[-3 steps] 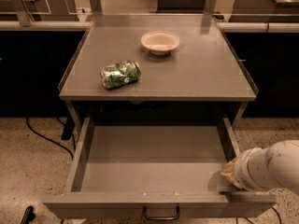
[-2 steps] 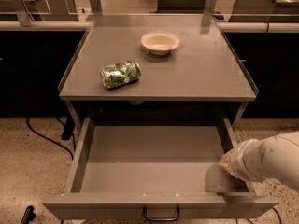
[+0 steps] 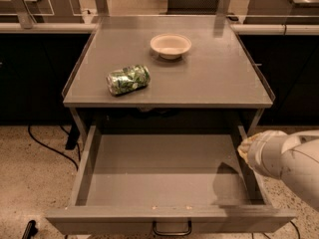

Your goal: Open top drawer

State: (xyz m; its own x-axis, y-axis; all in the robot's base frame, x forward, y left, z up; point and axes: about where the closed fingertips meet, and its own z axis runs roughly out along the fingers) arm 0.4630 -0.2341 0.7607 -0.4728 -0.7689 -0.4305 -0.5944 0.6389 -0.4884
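The top drawer (image 3: 164,171) is a wide grey metal drawer under the table top. It stands pulled far out toward me, and its plain grey interior shows nothing in it. A small dark bail handle (image 3: 172,229) hangs at the centre of its front panel. My gripper (image 3: 245,147) is at the end of the white arm coming in from the right. It is over the drawer's right side wall, about halfway along it. No other drawers show.
A crushed green can (image 3: 128,79) lies on its side on the grey table top (image 3: 219,83), with a cream bowl (image 3: 170,45) behind it. Dark counters flank the table. A black cable (image 3: 47,148) runs over the speckled floor at left.
My arm has moved upward and a little toward the drawer's back, away from the drawer's front right corner. The drawer stays open and the can and bowl have not moved.
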